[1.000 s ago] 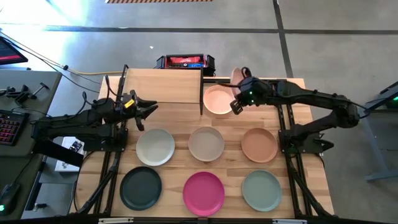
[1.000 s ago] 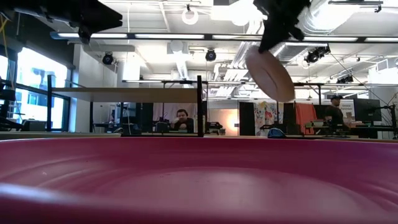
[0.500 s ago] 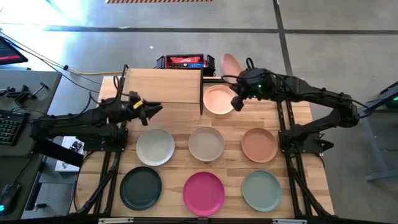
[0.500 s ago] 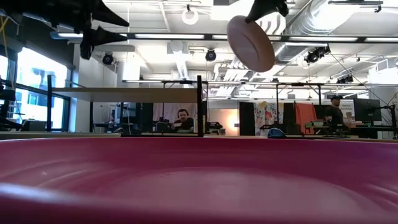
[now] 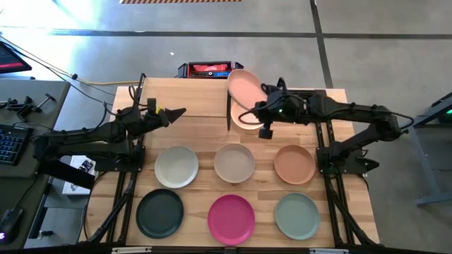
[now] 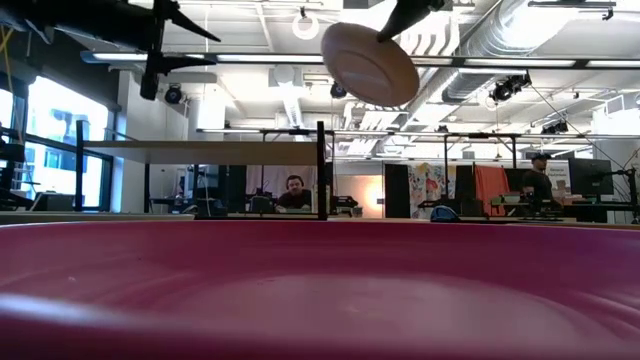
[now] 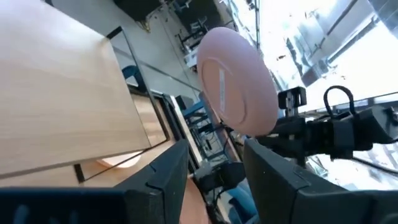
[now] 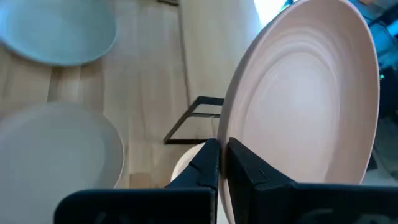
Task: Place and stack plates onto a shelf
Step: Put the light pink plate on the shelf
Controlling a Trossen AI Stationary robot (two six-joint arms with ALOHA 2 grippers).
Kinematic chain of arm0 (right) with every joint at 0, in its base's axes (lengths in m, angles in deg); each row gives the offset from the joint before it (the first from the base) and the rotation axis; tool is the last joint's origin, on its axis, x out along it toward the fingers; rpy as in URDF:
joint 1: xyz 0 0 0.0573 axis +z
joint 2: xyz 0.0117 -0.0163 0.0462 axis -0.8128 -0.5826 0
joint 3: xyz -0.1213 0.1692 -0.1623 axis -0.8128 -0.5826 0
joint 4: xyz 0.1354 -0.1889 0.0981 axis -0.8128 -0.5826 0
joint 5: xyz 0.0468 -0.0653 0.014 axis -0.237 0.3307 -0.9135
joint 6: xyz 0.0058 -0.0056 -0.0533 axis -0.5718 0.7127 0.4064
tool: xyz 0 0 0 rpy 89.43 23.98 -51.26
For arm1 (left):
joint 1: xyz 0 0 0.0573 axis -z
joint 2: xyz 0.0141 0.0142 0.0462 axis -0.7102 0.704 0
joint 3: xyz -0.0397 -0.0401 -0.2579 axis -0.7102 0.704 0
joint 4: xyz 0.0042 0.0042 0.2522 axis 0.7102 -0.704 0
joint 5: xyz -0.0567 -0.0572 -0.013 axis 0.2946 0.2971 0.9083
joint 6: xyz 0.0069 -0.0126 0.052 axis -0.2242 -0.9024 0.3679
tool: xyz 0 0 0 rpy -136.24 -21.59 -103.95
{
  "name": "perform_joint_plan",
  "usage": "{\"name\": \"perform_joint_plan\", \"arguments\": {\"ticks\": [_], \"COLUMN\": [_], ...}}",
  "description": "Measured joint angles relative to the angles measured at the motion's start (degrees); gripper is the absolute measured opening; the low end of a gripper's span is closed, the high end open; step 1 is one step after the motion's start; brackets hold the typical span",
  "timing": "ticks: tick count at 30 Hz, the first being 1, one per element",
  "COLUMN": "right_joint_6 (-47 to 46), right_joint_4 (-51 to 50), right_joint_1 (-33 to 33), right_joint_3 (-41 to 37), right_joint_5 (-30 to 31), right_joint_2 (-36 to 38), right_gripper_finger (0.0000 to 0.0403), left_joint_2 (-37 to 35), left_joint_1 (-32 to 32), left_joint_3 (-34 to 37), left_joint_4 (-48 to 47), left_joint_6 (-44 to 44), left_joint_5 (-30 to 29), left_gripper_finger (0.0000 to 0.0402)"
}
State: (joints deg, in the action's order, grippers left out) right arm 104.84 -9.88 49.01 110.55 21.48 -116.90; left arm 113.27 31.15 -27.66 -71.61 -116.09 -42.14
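My right gripper (image 5: 263,107) is shut on a pink plate (image 5: 244,86), which hangs tilted in the air over the right end of the shelf (image 5: 185,97), a light-wood panel on black posts. A peach plate (image 5: 246,121) lies flat on the tabletop just right of the shelf, partly under the pink one. My left gripper (image 5: 176,113) hovers open at the shelf's near edge and points toward the pink plate (image 7: 239,81), with nothing between its fingers (image 7: 168,177). My right gripper pinches the pink plate's rim (image 8: 231,134) between its two fingers, one on the upper face and one on the underside. The fingers come from the table's right, slanting down. The plate is lifted clear of everything and tilted, its hollow face (image 8: 305,106) up.
Two rows of plates lie on the tabletop: off-white (image 5: 176,166), beige (image 5: 234,163) and terracotta (image 5: 294,164), then dark green (image 5: 159,213), magenta (image 5: 231,218) and sage green (image 5: 296,216) at the near edge. A red-and-black box (image 5: 210,70) sits behind the shelf.
My right gripper has carried the pink plate up and toward the table's left, from beside the peach plate to over the shelf's right end. It has rolled, tipping the plate from steep toward level. My left gripper has rolled and opened wider.
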Motion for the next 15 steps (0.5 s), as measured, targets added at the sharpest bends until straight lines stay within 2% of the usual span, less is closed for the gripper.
{"name": "perform_joint_plan", "arguments": {"ticks": [6, 15], "right_joint_6": [6.0, 13.4], "right_joint_4": [0.1, 0.5], "right_joint_1": [1.2, 1.2], "right_joint_3": [0.0, 0.0], "right_joint_5": [0.0, -1.1], "right_joint_2": [-2.9, -4.0], "right_gripper_finger": [0.0, 0.0], "left_joint_2": [2.4, 4.3], "left_joint_1": [-1.1, -3.2], "left_joint_3": [0.0, 0.0], "left_joint_4": [5.2, 8.1], "left_joint_6": [-2.7, -8.6], "left_joint_5": [0.9, 7.4], "left_gripper_finger": [0.0131, 0.0131]}}
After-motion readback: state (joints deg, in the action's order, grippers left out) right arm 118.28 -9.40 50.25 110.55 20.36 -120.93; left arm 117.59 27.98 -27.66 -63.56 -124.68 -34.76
